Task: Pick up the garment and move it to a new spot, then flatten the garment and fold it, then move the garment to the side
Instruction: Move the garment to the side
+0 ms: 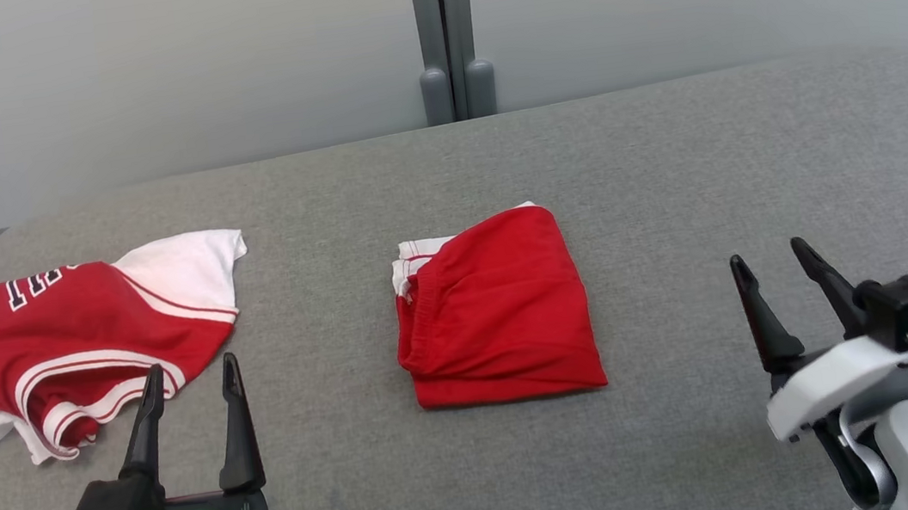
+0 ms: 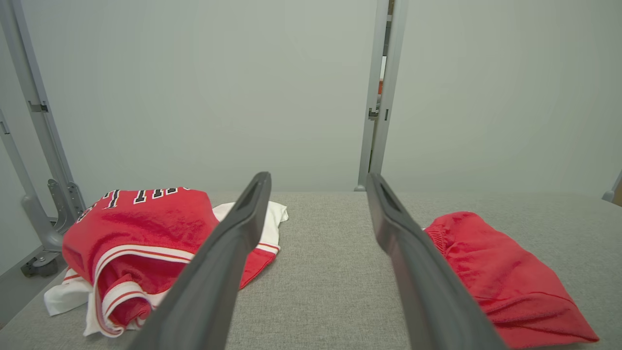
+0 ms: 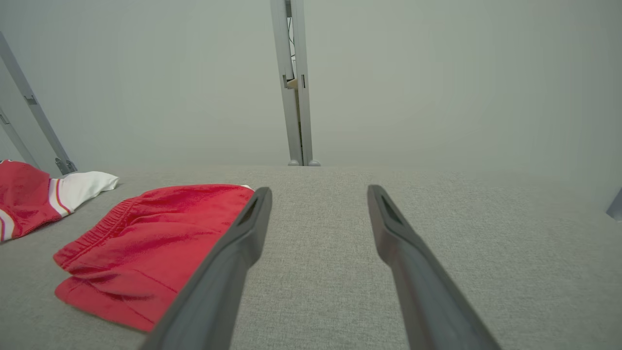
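The left end effector (image 1: 191,365) and the right end effector (image 1: 767,253) are both released over the grey tabletop (image 1: 670,176), fingers spread apart, holding and touching nothing. Between them, folded red shorts (image 1: 500,310) lie flat at the middle of the tabletop. A crumpled red-and-white jersey (image 1: 74,336) lies near the tabletop's left edge, just beyond the left fingers. Behind the tabletop stand pale wall panels (image 1: 137,69) joined by a grey post (image 1: 445,31).
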Motion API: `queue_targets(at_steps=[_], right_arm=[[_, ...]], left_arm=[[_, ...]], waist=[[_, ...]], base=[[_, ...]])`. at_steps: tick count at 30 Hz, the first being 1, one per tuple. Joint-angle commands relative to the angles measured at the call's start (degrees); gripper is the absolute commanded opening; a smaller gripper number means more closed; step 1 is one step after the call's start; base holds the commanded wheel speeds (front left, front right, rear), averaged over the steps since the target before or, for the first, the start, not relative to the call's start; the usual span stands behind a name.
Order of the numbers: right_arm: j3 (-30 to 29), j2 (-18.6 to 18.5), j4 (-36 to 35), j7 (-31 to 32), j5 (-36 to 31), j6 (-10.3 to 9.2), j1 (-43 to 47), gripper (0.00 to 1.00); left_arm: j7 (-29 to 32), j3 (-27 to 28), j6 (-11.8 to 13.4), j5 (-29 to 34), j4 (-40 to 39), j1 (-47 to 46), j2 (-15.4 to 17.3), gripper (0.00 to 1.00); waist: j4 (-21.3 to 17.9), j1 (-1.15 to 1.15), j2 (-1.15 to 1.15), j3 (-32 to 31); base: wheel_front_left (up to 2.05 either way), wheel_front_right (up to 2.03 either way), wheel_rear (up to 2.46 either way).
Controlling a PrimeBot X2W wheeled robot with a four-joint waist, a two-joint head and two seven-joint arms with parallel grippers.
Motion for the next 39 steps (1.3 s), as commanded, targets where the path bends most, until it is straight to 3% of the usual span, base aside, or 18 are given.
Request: queue_targets(at_steps=[1,18,27,33,34,35,36,39], right_arm=[[0.72,-0.07,1.39,0.97,1.07,-0.06,-2.20,1.00],[10.13,-0.22,32.57,15.00,12.60,-0.07,-26.89,1.00],[10.71,0.35,45.12,23.19,19.78,-0.06,-30.68,1.00],[11.51,1.90,47.02,30.58,25.73,-0.02,-29.39,1.00],[11.77,1.83,46.92,30.86,26.28,-0.02,-29.22,0.97],[11.94,1.76,46.74,30.59,26.75,-0.03,-29.16,0.62],[12.06,1.49,46.47,29.52,27.12,-0.03,-29.29,0.00],[12.47,1.02,45.72,26.40,27.70,-0.03,-30.51,0.00]], left_arm=[[-0.01,-0.22,-0.03,0.55,-0.32,-0.51,0.16,1.00],[-0.01,-4.18,0.96,-1.27,-0.28,-3.15,0.14,1.00],[-0.01,-4.66,1.04,-1.06,-0.01,-3.98,0.14,1.00],[-0.01,-4.62,0.87,-0.74,0.21,-4.11,0.14,1.00],[-0.01,-4.63,0.93,-0.75,0.25,-4.08,0.14,1.00],[-0.01,-4.63,0.97,-0.74,0.27,-4.04,0.14,1.00],[-0.01,-4.62,0.97,-0.66,0.35,-4.02,0.14,1.00],[-0.01,-4.45,0.89,-0.35,0.59,-3.97,0.14,1.00]], waist=[[1.08,0.00,0.00,0.45],[14.52,0.00,0.00,5.63],[18.95,0.00,0.00,6.88],[19.73,0.00,0.00,6.91],[19.73,0.00,0.00,6.89],[19.68,0.00,0.00,6.87],[19.55,0.00,0.00,6.84],[18.53,0.00,0.00,6.46]], base=[[0.00,0.00,0.00],[0.00,0.00,0.00],[0.00,0.00,0.00],[0.00,0.00,0.00],[0.00,0.00,0.00],[0.00,0.00,0.00],[0.00,0.00,0.00],[0.00,0.00,0.00]])
